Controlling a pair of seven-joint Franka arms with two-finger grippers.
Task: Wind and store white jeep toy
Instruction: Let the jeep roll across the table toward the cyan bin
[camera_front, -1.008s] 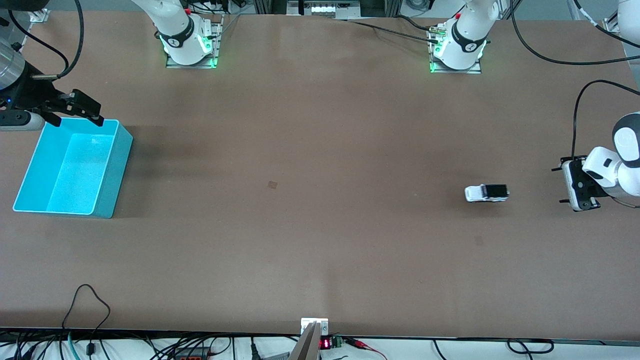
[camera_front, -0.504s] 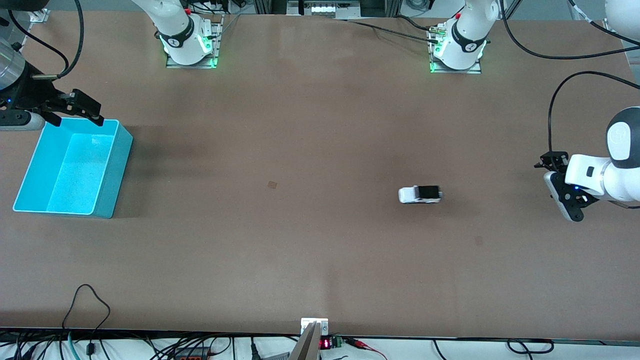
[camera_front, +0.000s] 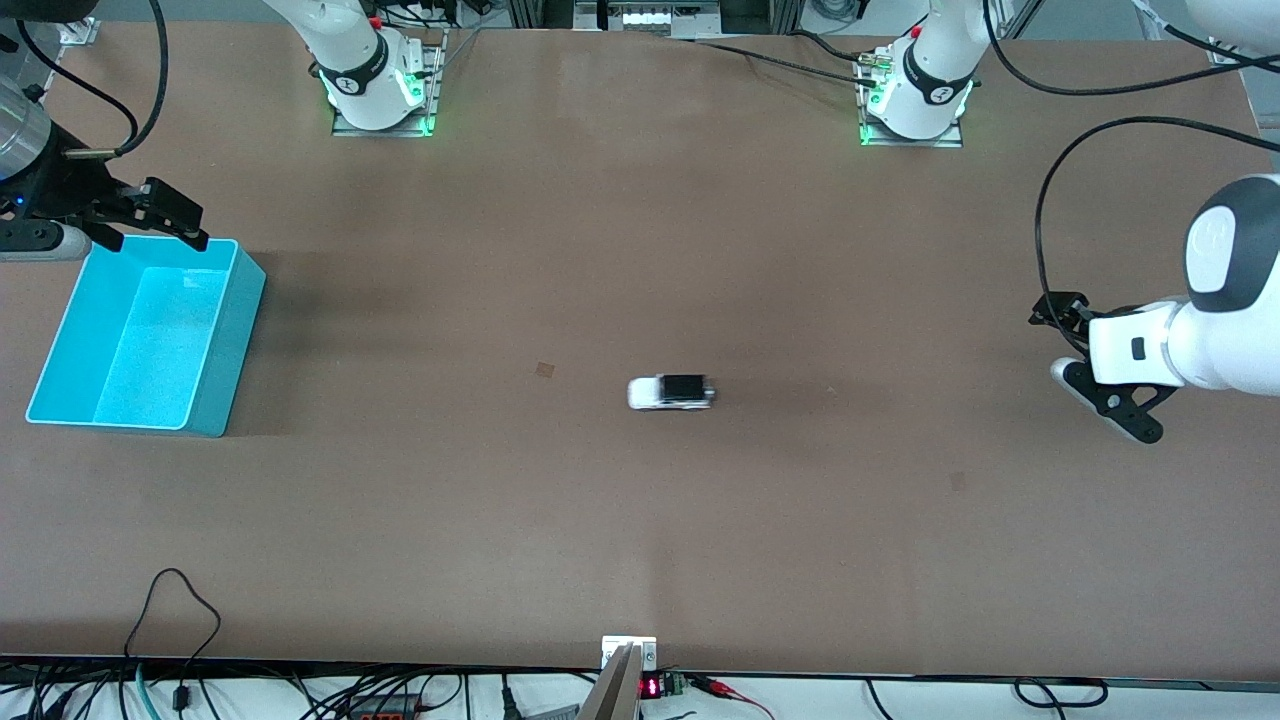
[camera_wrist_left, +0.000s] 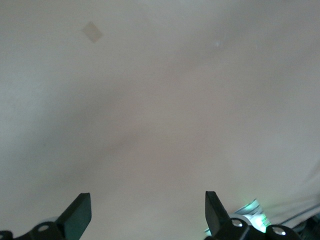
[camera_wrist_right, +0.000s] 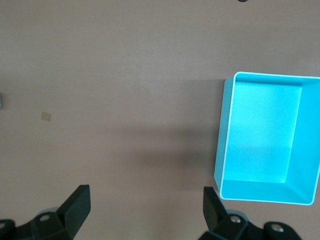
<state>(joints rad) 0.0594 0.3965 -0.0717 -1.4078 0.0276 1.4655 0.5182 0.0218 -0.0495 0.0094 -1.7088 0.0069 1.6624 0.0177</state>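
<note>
Jeep (camera_front: 671, 392) mid-table, left gripper (camera_front: 1085, 360) and right gripper (camera_front: 160, 218) wide, empty, partly cropped.

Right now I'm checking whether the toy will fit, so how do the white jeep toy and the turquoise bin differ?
The white jeep toy is tiny and white with a black roof; the turquoise bin is far larger and a single color. The jeep sits near the table's middle; the bin sits at the right arm's end, under the right gripper. The jeep is a closed boxy body; the bin is open-topped and empty. Both rest on the table, with no gripper touching them.
</note>
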